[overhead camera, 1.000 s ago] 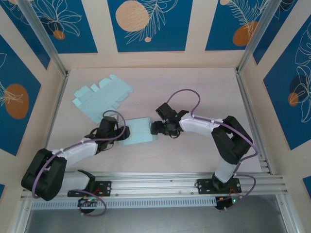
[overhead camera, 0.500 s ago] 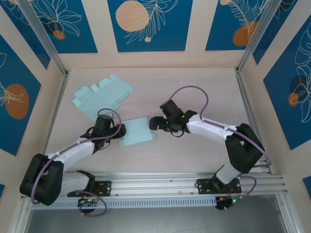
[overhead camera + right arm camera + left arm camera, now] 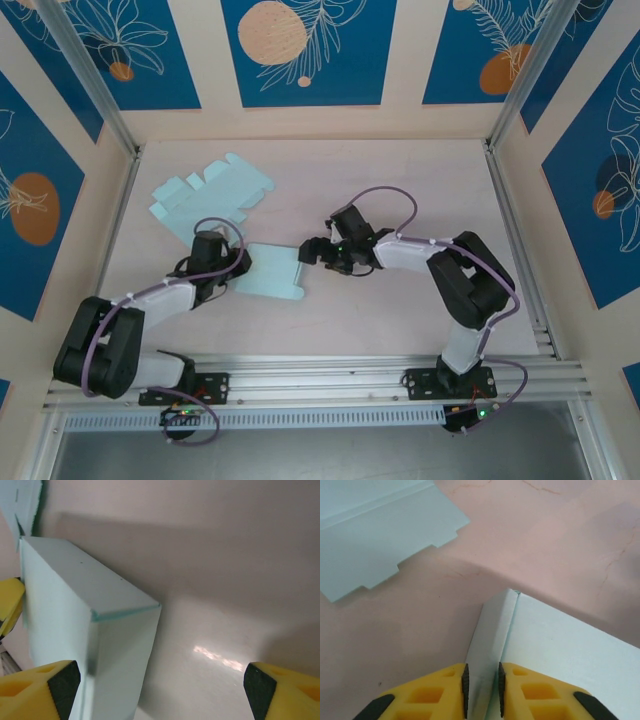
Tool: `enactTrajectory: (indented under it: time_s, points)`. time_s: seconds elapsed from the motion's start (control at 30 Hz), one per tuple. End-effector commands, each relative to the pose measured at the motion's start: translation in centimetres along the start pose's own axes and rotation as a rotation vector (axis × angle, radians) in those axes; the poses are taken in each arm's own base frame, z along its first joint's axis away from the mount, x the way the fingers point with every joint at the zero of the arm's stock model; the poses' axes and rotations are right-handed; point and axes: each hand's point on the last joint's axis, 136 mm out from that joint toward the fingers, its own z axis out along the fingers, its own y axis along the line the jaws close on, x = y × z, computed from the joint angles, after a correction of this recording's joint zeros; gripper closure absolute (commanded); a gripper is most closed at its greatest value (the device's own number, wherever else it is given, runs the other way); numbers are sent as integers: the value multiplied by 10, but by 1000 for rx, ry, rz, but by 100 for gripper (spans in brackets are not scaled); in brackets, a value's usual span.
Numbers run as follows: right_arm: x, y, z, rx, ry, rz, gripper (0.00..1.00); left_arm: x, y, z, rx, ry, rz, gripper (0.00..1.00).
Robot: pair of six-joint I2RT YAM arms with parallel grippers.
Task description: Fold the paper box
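A: Where's the paper box?
B: Middle of the bench, between the arms, nearer their bases than the flat blank.
A: Tools?
B: The left tool is closing on the box's left wall. The right tool gapes, empty, just off the box's right end.
A: Any print?
B: None readable; plain pale blue.

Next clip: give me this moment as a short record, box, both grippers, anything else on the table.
paper box: light blue, folded up, on the table between the grippers
left gripper: partly open, closing on a thin wall of the paper box
right gripper: open, at the box's opposite end
flat box blank: unfolded, back left, apart from both grippers
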Motion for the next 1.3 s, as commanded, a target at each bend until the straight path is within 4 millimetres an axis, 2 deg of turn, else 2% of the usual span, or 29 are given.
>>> enactTrajectory:
  time_s: [0.0, 0.07, 0.33, 0.5, 0.63, 0.8, 0.97, 1.2, 1.27]
  points:
    - [5, 18, 9, -109, 44, 7, 14, 32, 34, 4, -91, 105, -61, 82]
    - [6, 21, 13, -131, 50, 9, 14, 34, 35, 5, -87, 113, -74, 85]
    - [14, 40, 26, -203, 62, -9, 14, 38, 33, 8, -58, 126, -108, 86]
    - [10, 45, 34, -245, 64, -5, 15, 41, 35, 10, -57, 139, -116, 88]
    - [3, 51, 36, -281, 59, -18, 25, 40, 35, 10, -51, 137, -116, 88]
    - [-3, 59, 30, -328, 58, -15, 43, 31, 28, 3, -21, 104, -114, 85]
    - [-5, 65, 17, -357, 51, -1, 58, 3, 4, -15, 56, 30, -63, 69]
    - [4, 53, -14, -302, 87, 115, 58, -46, -47, -62, 231, -190, 128, 30]
    - [8, 47, -27, -288, 101, 151, 58, -51, -67, -74, 310, -267, 240, 22]
